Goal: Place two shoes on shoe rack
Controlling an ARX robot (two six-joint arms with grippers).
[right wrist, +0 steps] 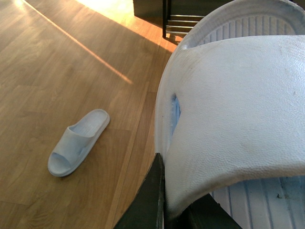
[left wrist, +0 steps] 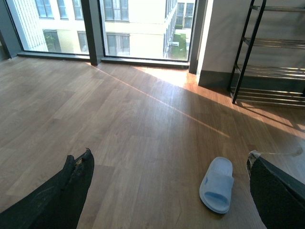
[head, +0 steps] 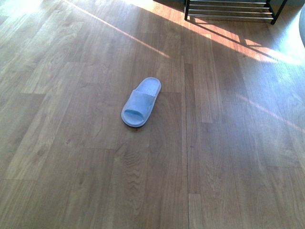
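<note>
The shoes here are pale blue-white slippers. One slipper [head: 141,102] lies flat on the wood floor, toe toward me, well short of the shoe rack [head: 228,9] at the far right. It shows again, as slipper [left wrist: 217,185] and slipper [right wrist: 78,142]. The second slipper [right wrist: 238,109] fills the right wrist view, its strap pinched in my right gripper [right wrist: 167,205], which is shut on it. My left gripper [left wrist: 169,156] hangs open above bare floor, with the floor slipper lying close to the right one of its two dark fingers [left wrist: 271,191]. The rack [left wrist: 271,71] has black uprights and chrome rods. Neither arm shows in the front view.
Tall windows [left wrist: 138,28] and a wall corner [left wrist: 214,43] stand beyond the rack's left side. Bright sun stripes [head: 224,33] cross the floor in front of the rack. Wood floor [head: 71,143] stretches around the lying slipper.
</note>
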